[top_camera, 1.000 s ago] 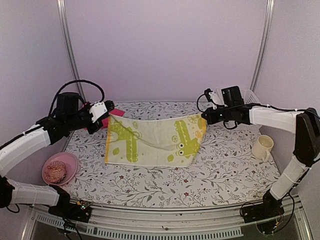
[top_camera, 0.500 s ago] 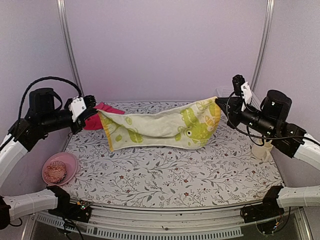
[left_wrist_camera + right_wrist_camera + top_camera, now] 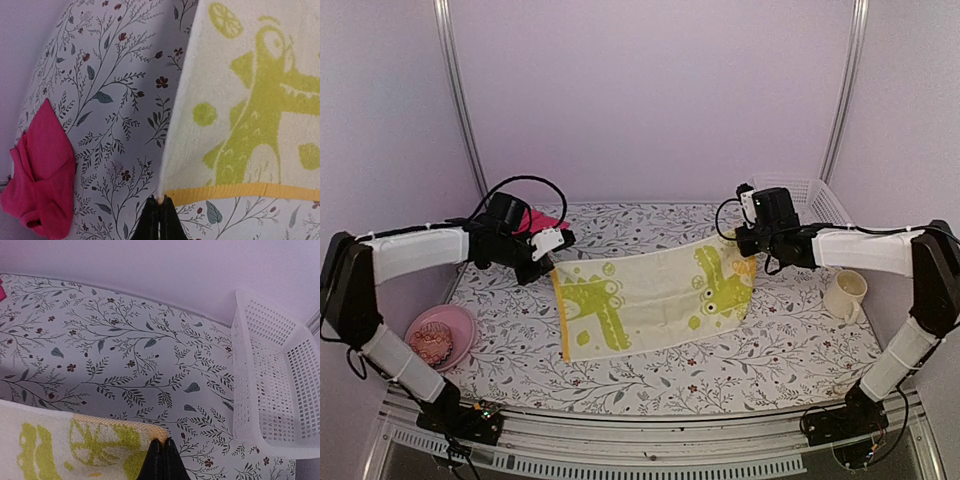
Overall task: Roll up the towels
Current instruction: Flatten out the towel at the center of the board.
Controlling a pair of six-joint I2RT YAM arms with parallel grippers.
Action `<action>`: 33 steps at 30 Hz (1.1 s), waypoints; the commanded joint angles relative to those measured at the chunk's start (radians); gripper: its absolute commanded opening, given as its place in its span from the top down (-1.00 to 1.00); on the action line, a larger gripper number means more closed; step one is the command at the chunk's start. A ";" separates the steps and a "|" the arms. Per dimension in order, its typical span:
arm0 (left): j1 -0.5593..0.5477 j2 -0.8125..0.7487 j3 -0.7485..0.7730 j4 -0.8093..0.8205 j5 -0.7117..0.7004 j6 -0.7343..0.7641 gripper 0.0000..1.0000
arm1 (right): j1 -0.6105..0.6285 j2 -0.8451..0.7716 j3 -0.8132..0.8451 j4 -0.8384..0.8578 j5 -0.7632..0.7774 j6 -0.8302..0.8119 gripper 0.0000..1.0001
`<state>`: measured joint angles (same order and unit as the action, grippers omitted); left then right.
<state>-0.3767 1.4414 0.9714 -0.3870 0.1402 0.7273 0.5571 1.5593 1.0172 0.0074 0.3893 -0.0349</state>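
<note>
Spreading looks unfinished: yellow towel (image 3: 650,300), airborne a moment ago, still hangs from both grippers. Left gripper (image 3: 553,262) and right gripper (image 3: 745,242) still clamp its far corners. Pink towel (image 3: 535,220) sits crumpled back-left.

Bright, diffuse, faintly lilac light throughout. The yellow-green towel (image 3: 655,300) throws only a pale shadow on the desk (image 3: 790,350) just beside its edge (weave crisp in the left wrist view). Straight lines bow slightly in the overhead view.

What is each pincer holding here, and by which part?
Both hold the yellow-green towel: the left pincer pinches its far-left corner, the right pincer its far-right corner.
</note>
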 commanded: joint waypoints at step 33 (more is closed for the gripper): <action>0.010 -0.052 -0.020 0.363 -0.222 0.054 1.00 | -0.088 -0.103 -0.113 0.271 -0.385 0.013 0.97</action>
<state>-0.3656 1.5555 1.0504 0.0048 -0.2214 0.7849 0.4152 1.6039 0.9947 0.2153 -0.0467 -0.0555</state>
